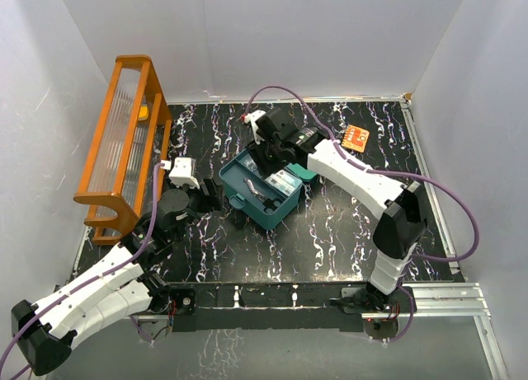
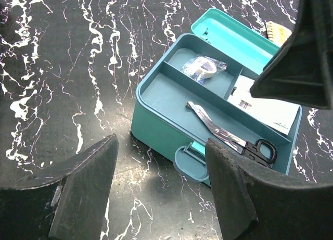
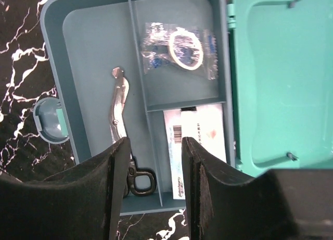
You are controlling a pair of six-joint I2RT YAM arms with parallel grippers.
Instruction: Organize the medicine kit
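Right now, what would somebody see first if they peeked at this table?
The open teal medicine kit in the middle of the black marbled table, with scissors in its long compartment and a wrapped tape roll in the next one. Then the big orange rack at the table's left edge, and the right gripper hanging open just above the kit.

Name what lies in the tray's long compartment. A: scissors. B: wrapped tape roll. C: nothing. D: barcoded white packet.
A: the scissors lie in the long compartment of the tray; the roll and the packet sit in the two smaller ones.
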